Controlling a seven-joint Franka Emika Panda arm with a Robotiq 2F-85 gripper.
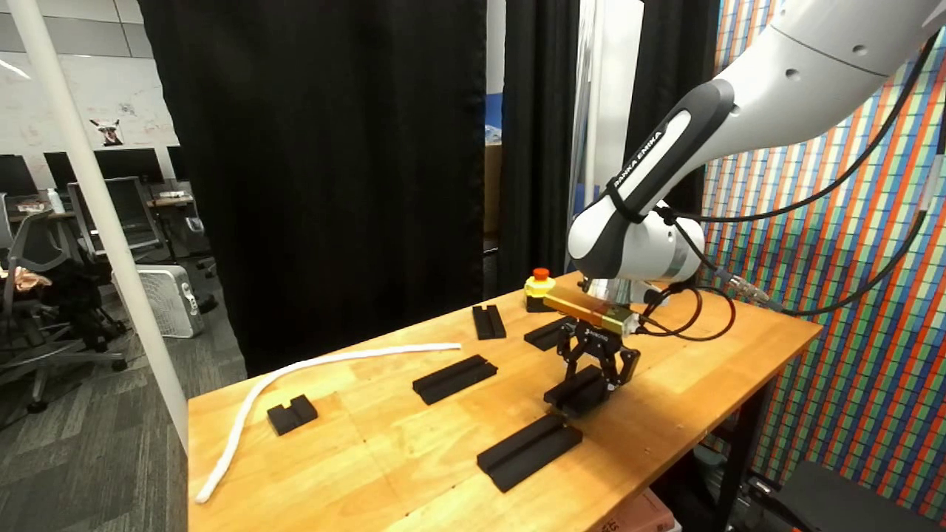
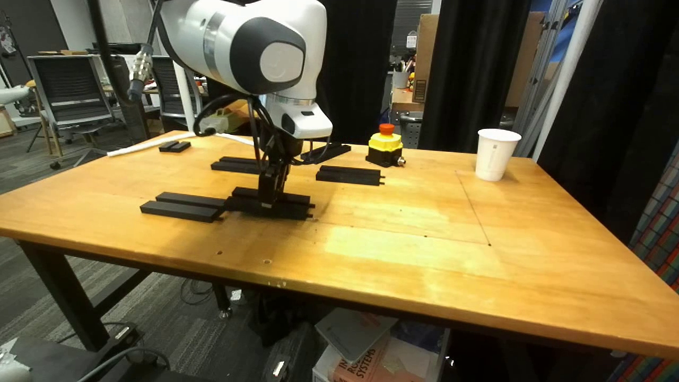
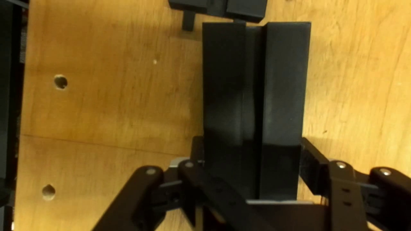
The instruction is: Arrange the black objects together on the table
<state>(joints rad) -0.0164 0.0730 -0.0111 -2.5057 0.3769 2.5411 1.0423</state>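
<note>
Right of centre in the wrist view, a black slab (image 3: 252,106) is clasped by the hand (image 3: 252,148) and is best shifted frame-left until squared with the neighbouring slab (image 3: 218,7) at top, then eased onto its tabs (image 3: 188,21).

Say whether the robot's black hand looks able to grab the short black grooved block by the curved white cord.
Probably not yet: the hand is closed on a longer black grooved slab. Once freed, little seems in its way: the cord lies beside the block, not over it. Reach is uncertain.
</note>
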